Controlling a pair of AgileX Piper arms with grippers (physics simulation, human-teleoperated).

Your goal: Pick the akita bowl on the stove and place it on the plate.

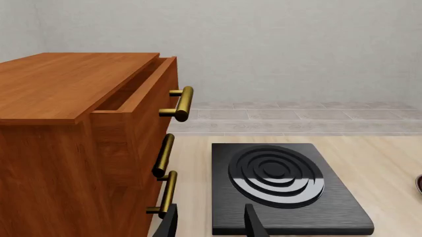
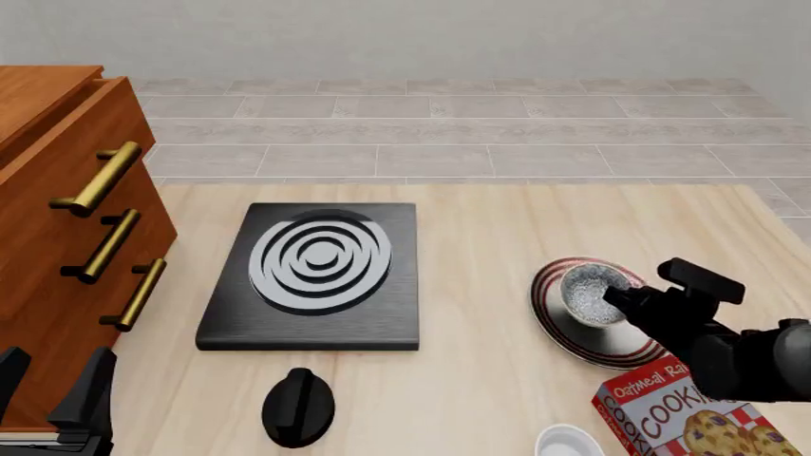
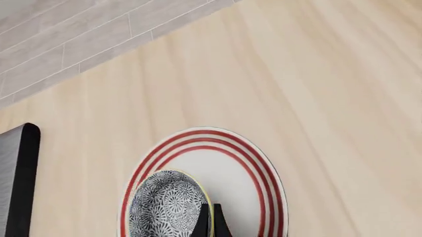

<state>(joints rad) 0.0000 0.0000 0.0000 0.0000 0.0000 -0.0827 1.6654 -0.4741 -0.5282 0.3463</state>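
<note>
The akita bowl [image 2: 594, 293] [image 3: 165, 207], dark outside and speckled inside, sits on the red-striped white plate [image 2: 571, 334] [image 3: 244, 182] at the right of the table. My right gripper [image 2: 621, 298] [image 3: 211, 223] reaches over the plate's right side, its thin fingers shut on the bowl's rim. The black stove [image 2: 317, 275] [image 1: 283, 187] lies left of centre with nothing on its burner rings. My left gripper [image 2: 51, 391] [image 1: 211, 224] is open near the table's front left corner, short of the stove.
A wooden cabinet [image 2: 51, 190] [image 1: 66, 123] with brass handles stands at the left, its top drawer slightly pulled out. A round black knob [image 2: 299, 407] lies in front of the stove. A cookie box [image 2: 671, 413] and a plain white bowl [image 2: 568, 443] sit at the front right.
</note>
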